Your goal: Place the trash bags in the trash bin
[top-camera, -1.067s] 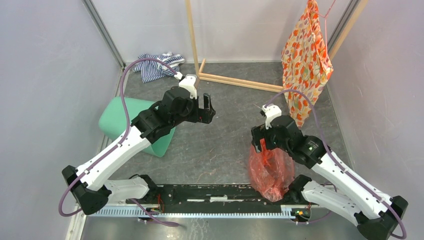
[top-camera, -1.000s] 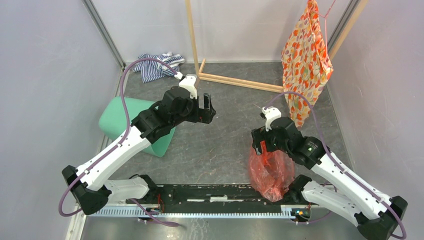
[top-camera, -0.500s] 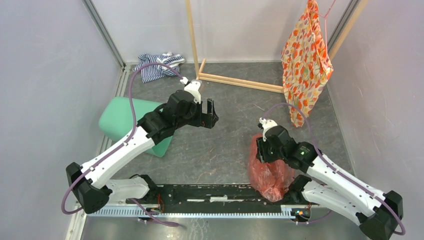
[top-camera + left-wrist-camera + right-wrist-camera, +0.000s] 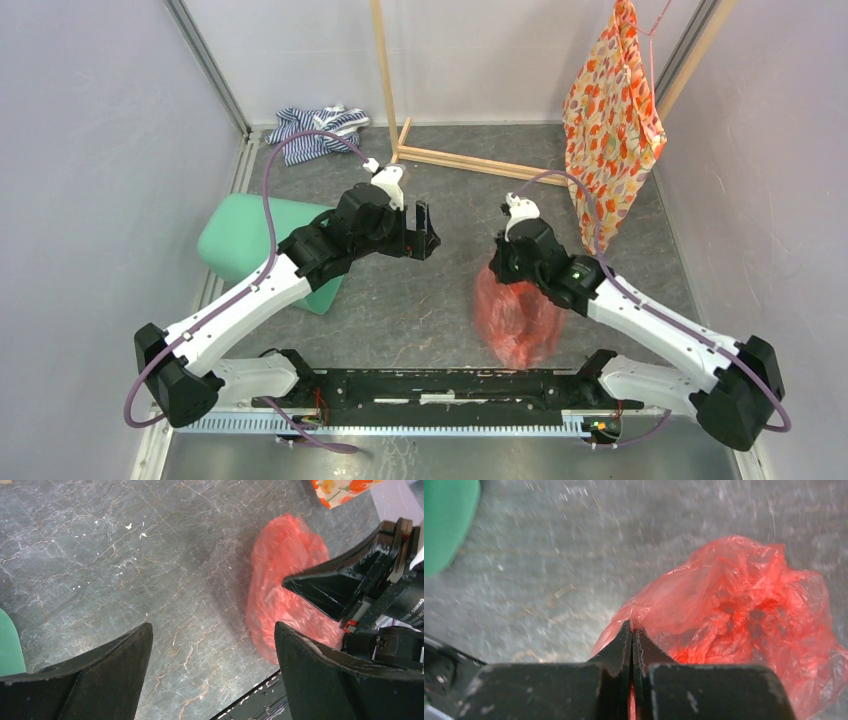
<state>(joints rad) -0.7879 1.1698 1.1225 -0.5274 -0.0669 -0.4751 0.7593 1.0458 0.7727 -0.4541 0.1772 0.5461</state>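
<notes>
Right fingers [image 4: 616, 652] pressed together, clamping a thin fold of the trash bags [image 4: 515, 315] above the tabletop [image 4: 430, 300].

Hanging crumpled right of centre, well apart from the trash bin [image 4: 235, 240] sitting at the far left beneath the left arm [image 4: 250, 295]; waiting between the two with left fingers [image 4: 95, 680] spread wide and holding nothing. Probably risking a slip or a tear, pinching so little of such thin, crinkly film for a long carry across. Likely courting a bump between arms as well, heading for a bin partly covered by the other one. Possibly facing a missed drop too, aiming at a mouth not showing from above, with the bin seemingly tipped on its side. Looking apt, being so bulky and loose, to catch on the rim and spill back out instead of going in.
</notes>
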